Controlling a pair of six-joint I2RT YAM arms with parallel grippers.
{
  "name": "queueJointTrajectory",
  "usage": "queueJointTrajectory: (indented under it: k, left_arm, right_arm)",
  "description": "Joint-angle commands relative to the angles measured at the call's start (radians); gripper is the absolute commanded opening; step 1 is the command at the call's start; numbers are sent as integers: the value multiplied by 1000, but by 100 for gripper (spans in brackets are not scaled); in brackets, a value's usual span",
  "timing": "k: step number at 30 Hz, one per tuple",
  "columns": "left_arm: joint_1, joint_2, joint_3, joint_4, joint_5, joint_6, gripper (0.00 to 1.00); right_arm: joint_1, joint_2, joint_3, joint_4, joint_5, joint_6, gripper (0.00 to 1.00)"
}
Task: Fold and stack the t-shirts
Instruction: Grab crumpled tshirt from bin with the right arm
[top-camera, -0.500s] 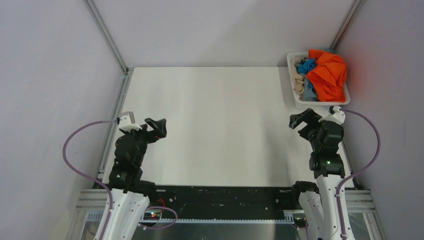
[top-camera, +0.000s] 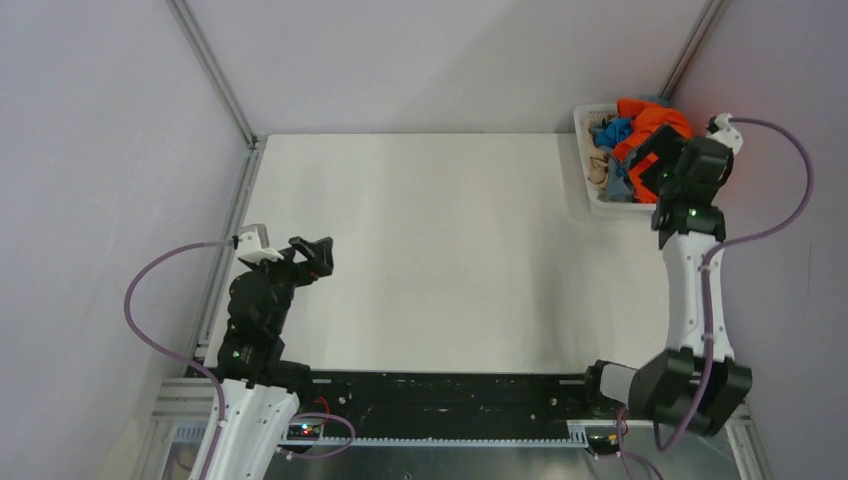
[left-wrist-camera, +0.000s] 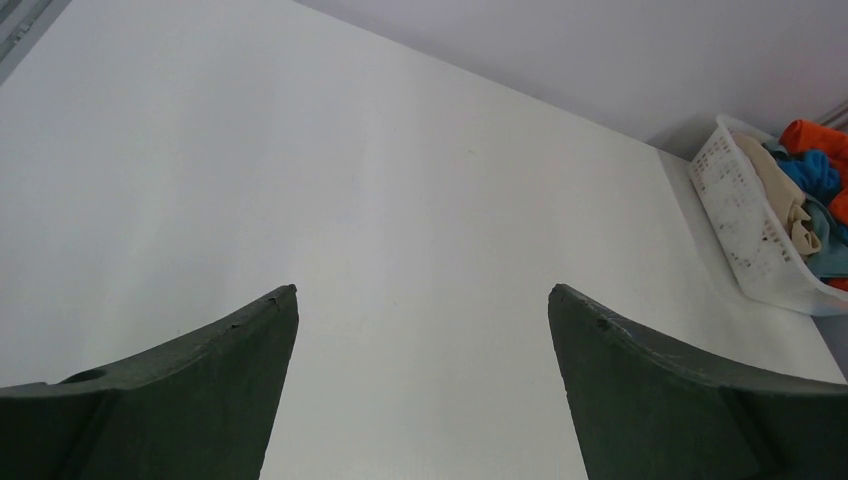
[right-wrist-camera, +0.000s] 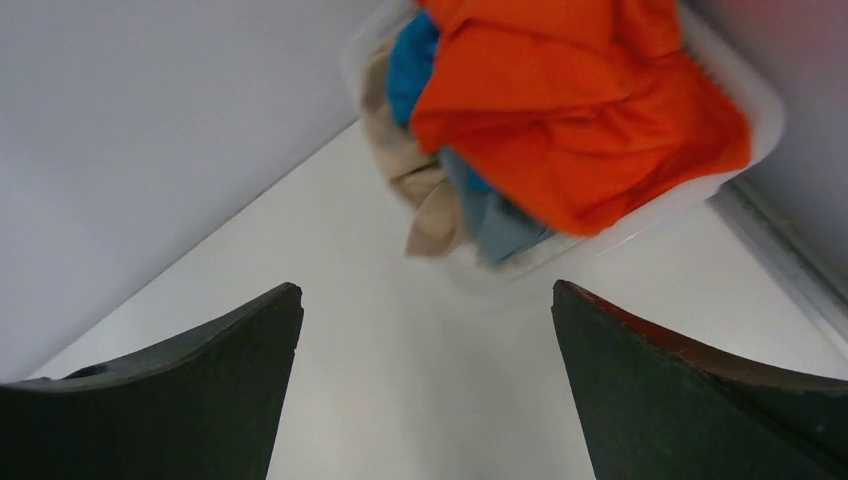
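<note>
L arm (top-camera: 262, 300) sits at approx 8 o'clock of the desk (top-camera: 440, 250). L jaws are spread wide w/ nothing in them; the wrist cam shows both fingers (left-wrist-camera: 200, 390) far apart over bare desk. From that cam the basket (left-wrist-camera: 735, 215) is far off at 2 o'clock.

Desk centre carries no shirt yet, so nothing is folded or stacked. I'd call this step 1: fetch the first shirt.

At 1–2 o'clock in the top cam the basket holds all the shirts in a heap. Beige shirt (top-camera: 598, 165) is on the 9 o'clock side, blue shirt (top-camera: 612, 130) next, orange shirt (top-camera: 650, 118) on top towards 3 o'clock. The wrist cam also shows a grey-blue shirt (right-wrist-camera: 495, 220) inside the near rim under the orange.

R arm (top-camera: 690, 260) runs from its base at 5 o'clock out to the basket. R jaws gape wide, empty, hovering short of the heap; orange cloth lies ahead at 12 o'clock, not between the fingers (right-wrist-camera: 690, 390).

To do it well:
- Aim for the highest orange ridge, away from the rim.
- Go only deep enough to pinch orange, else blue or beige prob. comes along.
- Close fully, lift straight up till the hem clears, then swing to desk centre.
- Watch the basket: a snagged sleeve could drag or tip it.
- L arm should be ready to take a free edge for spreading.
</note>
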Motion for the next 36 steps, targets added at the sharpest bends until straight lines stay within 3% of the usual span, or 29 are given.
queueJointTrajectory:
  k: [1,11,17,19,21,22,23,24,26,31,36]
  left_arm:
    - [7,4,-4,28,-24,-2,98]
    - [6,131,9,59,-51,-13,98]
    - [6,224,36,72,-52,-2,98]
    - [6,233,41,74,-55,2,98]
    - [5,232,42,75,-57,5,98]
    - [5,227,41,75,-60,5,98]
    - [5,225,41,75,-61,5,98]
    - [3,218,39,75,-64,5,98]
    - [3,206,34,74,-65,5,98]
    - [3,164,27,73,-55,4,98]
    - [4,109,6,73,-22,-8,98]
  right_arm:
    - [-97,184,115,40,40,-3,100]
    - [-126,634,459,104,-51,-88,100]
    - [-92,892,712,103,32,-64,97]
    - [-84,938,767,101,56,-52,86]
    - [-75,959,797,116,101,-47,64]
    - [-71,960,802,122,121,-48,47]
    - [-69,959,810,126,159,-55,38]
    - [-67,957,815,125,172,-61,16]
    - [-67,948,833,107,203,-78,0]
    - [-58,839,853,55,242,-157,0]
    - [0,633,843,40,257,-240,0]
